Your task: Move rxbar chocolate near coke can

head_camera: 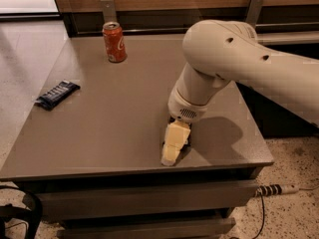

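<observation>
Rxbar chocolate (170, 120): near-right part of the table (124, 113), close to the front edge. Almost wholly hidden; only a dark sliver shows at the base of the wrist.

Gripper (174, 147): pointing down, directly over the bar, tip at or very near the tabletop. Cannot tell whether it is spread or closed on the bar (the pale housing blocks the contact area). The arm (234, 59) comes in from the right and shades the surface beside it.

Coke can (114, 43): upright at the far-left of the table, well apart from the bar. Dark blue wrapper (57, 94): flat near the left edge, away from both.

Risks, as judged from here:
- Flat wrapper on a hard top. A grasp could close above it or pinch only one edge, and the bar would stay behind or drop on the lift.
- The bar sits close to the front edge, so a downward push or sideways scrape could slide it off onto the floor.
- The carry runs diagonally across the table, and a weak hold could let go midway.
- The can is tall and light (likely easy to tip). A low approach or late release could knock it over.
- The blue wrapper lies off the direct path, so there is little chance of disturbing it.
</observation>
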`<state>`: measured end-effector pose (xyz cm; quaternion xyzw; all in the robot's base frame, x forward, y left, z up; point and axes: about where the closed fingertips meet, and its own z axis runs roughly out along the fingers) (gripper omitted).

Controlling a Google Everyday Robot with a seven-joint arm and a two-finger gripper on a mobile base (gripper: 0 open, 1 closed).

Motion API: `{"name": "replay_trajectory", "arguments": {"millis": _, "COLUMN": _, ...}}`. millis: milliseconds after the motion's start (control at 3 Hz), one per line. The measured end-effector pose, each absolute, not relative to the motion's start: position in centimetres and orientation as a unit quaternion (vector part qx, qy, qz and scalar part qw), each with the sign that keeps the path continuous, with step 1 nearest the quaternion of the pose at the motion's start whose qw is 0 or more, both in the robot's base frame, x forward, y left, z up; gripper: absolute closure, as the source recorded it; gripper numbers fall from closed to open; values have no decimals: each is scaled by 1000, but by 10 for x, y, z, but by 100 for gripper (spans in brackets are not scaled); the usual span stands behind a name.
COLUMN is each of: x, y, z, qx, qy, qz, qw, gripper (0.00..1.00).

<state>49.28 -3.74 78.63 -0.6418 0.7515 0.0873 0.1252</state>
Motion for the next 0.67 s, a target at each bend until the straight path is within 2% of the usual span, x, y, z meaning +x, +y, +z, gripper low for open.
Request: {"name": "replay_trajectory", "arguments": {"millis": 667, "x": 493, "y": -37, "z": 803, "qx": -642, "qy": 751, "qz": 87, "qw": 125, "gripper": 71}}
